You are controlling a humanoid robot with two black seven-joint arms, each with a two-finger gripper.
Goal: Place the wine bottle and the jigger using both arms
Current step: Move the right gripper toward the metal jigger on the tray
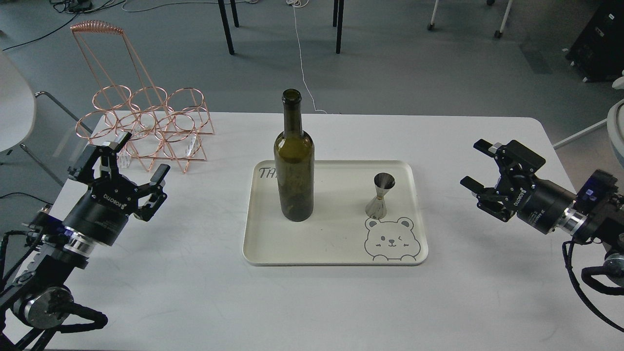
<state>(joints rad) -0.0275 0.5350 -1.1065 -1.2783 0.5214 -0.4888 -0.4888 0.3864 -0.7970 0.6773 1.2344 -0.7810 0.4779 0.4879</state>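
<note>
White worktop [195,273] stands on a grey floor strewn with cables; chair and table legs show beyond its far edge. A cream tray [336,258] with a bear drawing sits at the worktop's centre. The wine bottle [294,165] stands upright on the tray's left half; the jigger [380,196] stands upright on its right half, well apart from the bottle. A copper wire rack [146,124] occupies the far left corner. Left pincer [139,163], fingers spread and empty, hangs near the left edge, well apart from the bottle. Right pincer [475,163], likewise released and empty, hangs near the right edge, well apart from the jigger.
</note>
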